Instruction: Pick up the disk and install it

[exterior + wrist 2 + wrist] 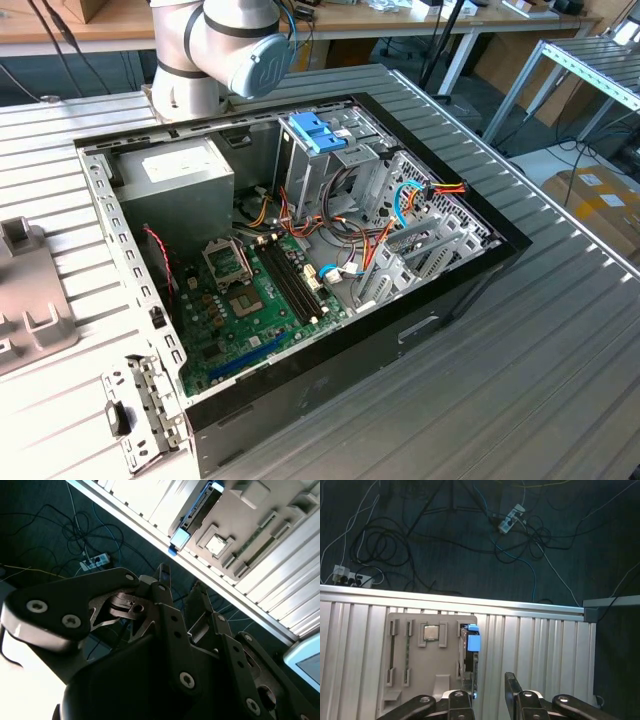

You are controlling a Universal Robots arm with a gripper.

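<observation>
Looking down over the bench (535, 650) edge, both wrist views show the disk (469, 652) slotted on edge in a grey holder (415, 680) (its light-blue end nearest the rim), with cables (380, 545) on the floor beyond; the exterior view offers instead the open computer case (440, 290), its motherboard (240, 310), and the arm (230, 50) rising behind the far wall; the gripper (487, 687) hangs above the holder, fingers parted, gripping nothing, clear of the disk.

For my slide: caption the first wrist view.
Open gripper near grey metal disk with light-blue bracket, in grey fixture.
</observation>
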